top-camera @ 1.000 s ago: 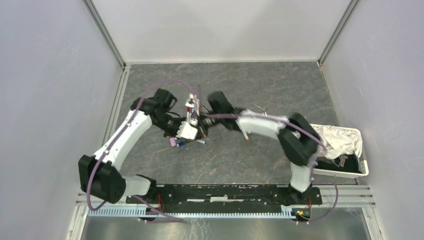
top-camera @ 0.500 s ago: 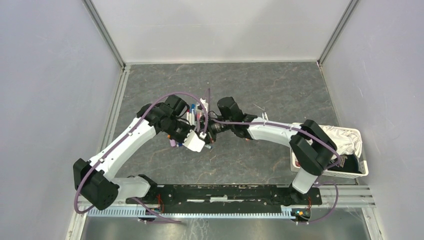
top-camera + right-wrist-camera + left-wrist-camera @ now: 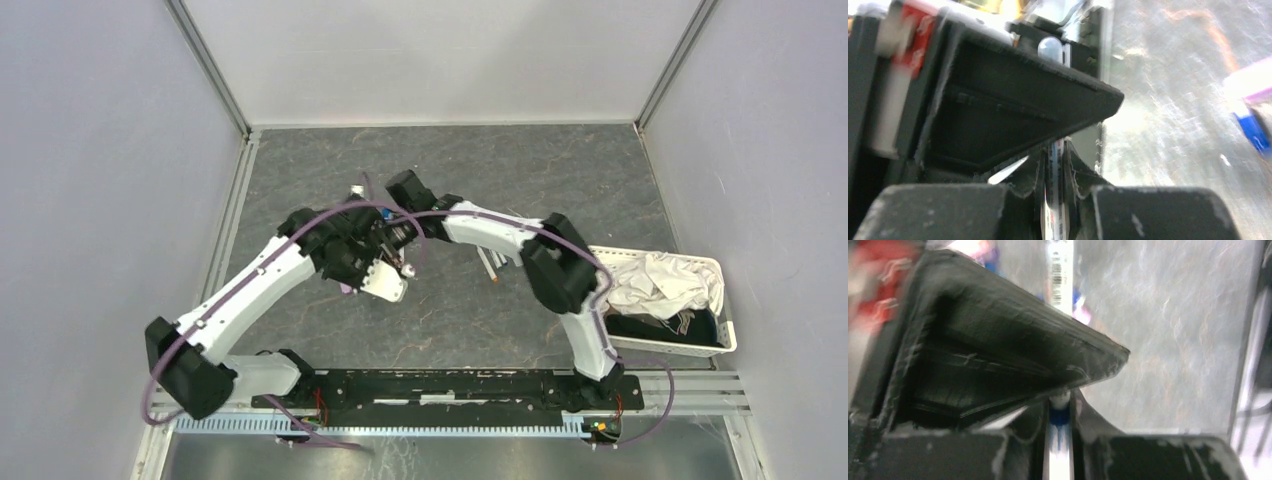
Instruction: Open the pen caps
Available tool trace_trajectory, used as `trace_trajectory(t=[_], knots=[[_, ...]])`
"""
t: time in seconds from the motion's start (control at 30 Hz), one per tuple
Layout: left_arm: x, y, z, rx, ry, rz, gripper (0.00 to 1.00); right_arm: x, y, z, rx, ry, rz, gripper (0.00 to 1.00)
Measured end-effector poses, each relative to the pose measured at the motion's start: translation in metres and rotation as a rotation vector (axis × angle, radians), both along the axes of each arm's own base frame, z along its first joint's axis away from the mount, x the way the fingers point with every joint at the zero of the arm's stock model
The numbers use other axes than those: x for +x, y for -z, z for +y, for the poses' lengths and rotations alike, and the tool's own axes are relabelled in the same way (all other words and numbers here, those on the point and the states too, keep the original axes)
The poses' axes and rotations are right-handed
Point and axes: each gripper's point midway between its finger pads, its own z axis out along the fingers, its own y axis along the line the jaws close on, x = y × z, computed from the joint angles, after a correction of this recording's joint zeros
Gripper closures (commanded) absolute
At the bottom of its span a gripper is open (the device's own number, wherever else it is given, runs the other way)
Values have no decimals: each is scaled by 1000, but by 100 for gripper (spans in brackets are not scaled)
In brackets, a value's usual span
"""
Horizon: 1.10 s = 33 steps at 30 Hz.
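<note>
In the top view my left gripper point(image 3: 383, 262) and right gripper point(image 3: 397, 228) meet tip to tip at the table's middle left, hiding what they hold. In the left wrist view my left gripper point(image 3: 1060, 399) is shut on a slim white pen with a blue end point(image 3: 1059, 416). In the right wrist view my right gripper point(image 3: 1057, 148) is shut on a white printed pen barrel point(image 3: 1055, 170). Whether it is the same pen I cannot tell. The held pen's white barrel sticks out beyond the left jaws. A red part of my gripper is blurred at the left.
A few loose pens point(image 3: 490, 262) lie right of the grippers. A small purple piece point(image 3: 345, 287) lies under the left arm. A pale pink-lilac pen with a blue end point(image 3: 1250, 107) lies at right. A white basket point(image 3: 725, 330) of cloth stands at the right edge.
Both grippers have stayed together and shifted left and slightly back. The right arm has folded, its elbow swinging left away from the basket. The left gripper has turned.
</note>
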Motion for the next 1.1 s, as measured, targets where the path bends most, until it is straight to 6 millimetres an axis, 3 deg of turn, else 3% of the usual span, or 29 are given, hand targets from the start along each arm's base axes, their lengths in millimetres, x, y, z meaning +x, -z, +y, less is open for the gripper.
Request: trace_trajectory(t=[0.07, 0.1, 0.13, 0.17, 0.2, 0.23, 0.27, 0.33, 0.4, 0.57, 0.7, 0.77, 0.9, 1.1], knots=[[11, 10, 5, -141, 5, 81, 98, -1, 20, -16, -14, 98, -141, 100], [11, 16, -3, -302, 22, 159, 98, 6, 18, -24, 4, 230, -233, 100], [17, 9, -11, -543, 7, 230, 98, 16, 6, -42, 63, 411, -340, 100], [29, 11, 14, -487, -59, 196, 98, 2, 6, -68, 67, 415, -341, 100], [49, 12, 46, -416, -137, 118, 98, -16, 18, -100, 2, 408, -311, 100], [59, 10, 61, -354, -168, 58, 98, -25, 29, -114, -46, 398, -288, 100], [59, 7, 55, -327, -140, 30, 98, -27, 37, -115, -76, 384, -278, 100], [46, -2, 18, -314, -22, 7, 98, -35, 65, -118, -158, 362, -237, 100], [32, -10, -1, -334, 25, 8, 98, -46, 84, -131, -234, 342, -194, 100], [25, -19, -3, -366, -31, 11, 98, -37, 83, -137, -251, 348, -213, 100], [27, -13, -5, -384, -96, 29, 98, -17, 81, -143, -274, 380, -272, 100], [32, -2, -7, -386, -135, 58, 95, 5, 84, -153, -320, 448, -326, 100], [45, 32, -15, -374, -207, 145, 93, 64, 89, -194, -455, 688, -473, 100], [49, 90, -18, -339, -278, 238, 88, 117, 87, -246, -607, 947, -646, 100]])
